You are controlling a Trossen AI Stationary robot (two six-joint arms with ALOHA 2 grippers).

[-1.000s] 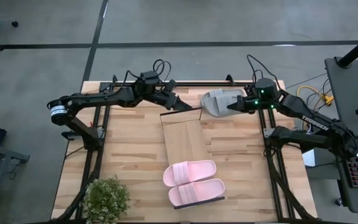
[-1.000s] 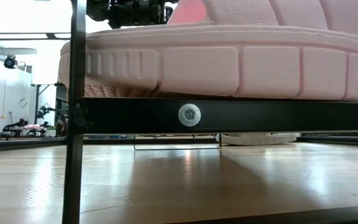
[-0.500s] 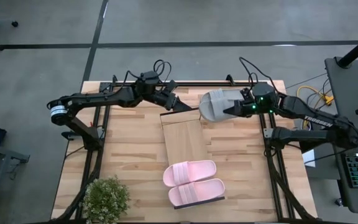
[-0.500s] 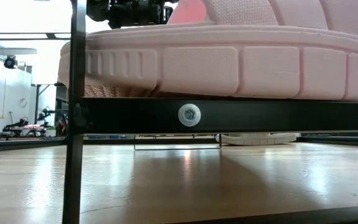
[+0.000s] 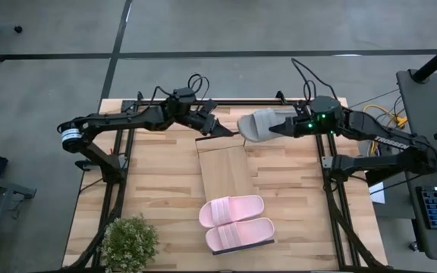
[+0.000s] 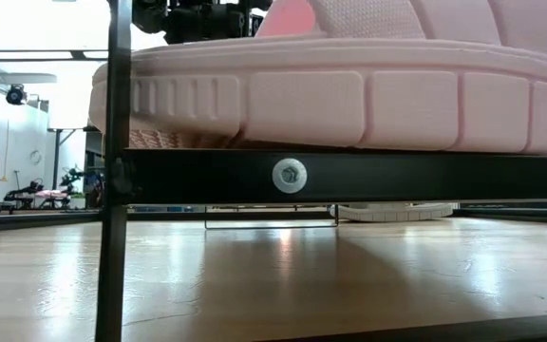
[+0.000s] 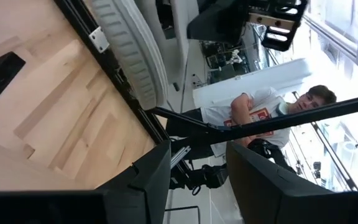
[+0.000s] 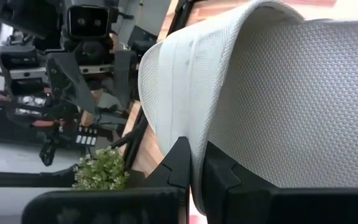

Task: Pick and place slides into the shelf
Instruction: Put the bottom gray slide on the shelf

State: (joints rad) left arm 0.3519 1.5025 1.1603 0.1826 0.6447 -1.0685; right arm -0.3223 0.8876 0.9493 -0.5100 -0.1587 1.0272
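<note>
Step in hand: a grey slide point(image 5: 258, 124) is being carried by the right claw point(image 5: 285, 127) toward the far end of the shelf point(image 5: 224, 171), judging by where it is being held.
Right claw: its fingers point(image 8: 185, 163) are being pressed together on the edge of the grey slide's wide strap, as is shown in the right wrist view; the slide is being held at the shelf's far right corner, and whether it is touching the board cannot be told.
Left claw: the left claw point(image 5: 220, 129) is being held partly spread at the shelf's far edge, close to the black wire frame; whether the frame is being gripped cannot be told.
Doing it well: the slide is probably best lowered flat and lined up across the board, sole down, beside the free wood and clear of the end frame. The pinch on the soft strap should be kept until the sole is resting, since a hanging slide may swing or tilt.
Grey slide's look: pale grey, with a fine mesh texture on the strap and a smooth rounded edge.
Pink pair: two pale pink slides point(image 5: 237, 221) are lying side by side across the shelf's near end, with ribbed soles seen in the low view.
Counter: the plank counter point(image 5: 158, 189) is carrying the shelf and a small green plant point(image 5: 130, 241).
</note>
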